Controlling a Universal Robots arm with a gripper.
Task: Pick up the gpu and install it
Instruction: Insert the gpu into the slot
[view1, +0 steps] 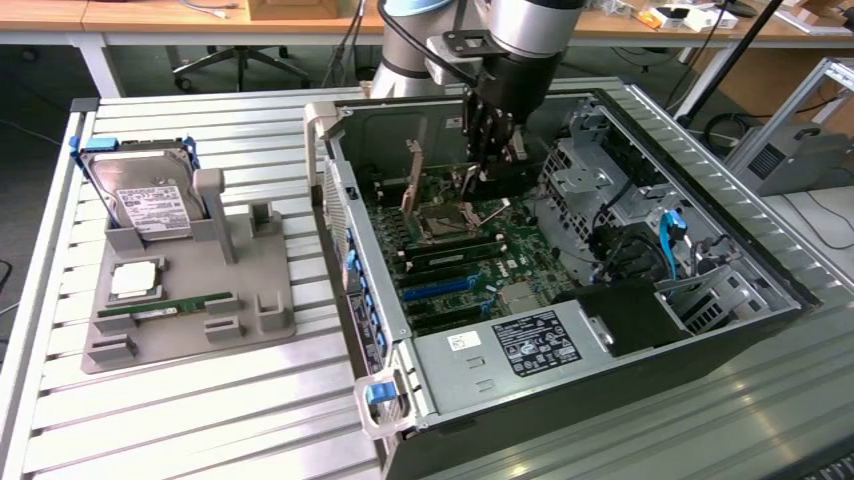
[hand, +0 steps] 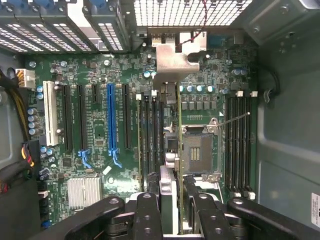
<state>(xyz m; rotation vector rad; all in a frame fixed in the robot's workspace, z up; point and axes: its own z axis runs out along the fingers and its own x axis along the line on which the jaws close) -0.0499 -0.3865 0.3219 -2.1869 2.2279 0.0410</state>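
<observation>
Nearest the wrist camera, the hand (hand: 170, 210) shows two black fingers (hand: 146, 212) closed on the gpu (hand: 169, 187), which sits edge-on between them. The card is a thin strip with a silvery metal bracket (hand: 175, 62) at its far end. It is held upright above the motherboard (hand: 100, 150), over the area between the black expansion slots and the empty processor socket (hand: 200, 150). Whether its lower edge touches a slot cannot be told.

On the board, a blue slot (hand: 111, 120) and a white slot (hand: 50, 117) stand to one side of the card; memory slots (hand: 239, 145) lie beyond the socket. A finned silver heatsink (hand: 84, 192) sits close to the blue slot's end.

In the exterior view, the hand (view1: 494, 165) hangs inside the open computer case (view1: 747, 250), low over the board, with the arm (view1: 534, 30) rising out of the top of the picture. The gpu (view1: 415, 175) appears as a narrow brownish strip just to the exterior view's left of the fingers.

The case lies on its side on the slatted metal desk (view1: 187, 400). Well apart, on the exterior view's left, a grey fixture tray (view1: 187, 340) carries a hard drive (view1: 150, 205) standing tilted, a green memory stick (view1: 167, 305) lying flat and a small square processor (view1: 134, 280).
</observation>
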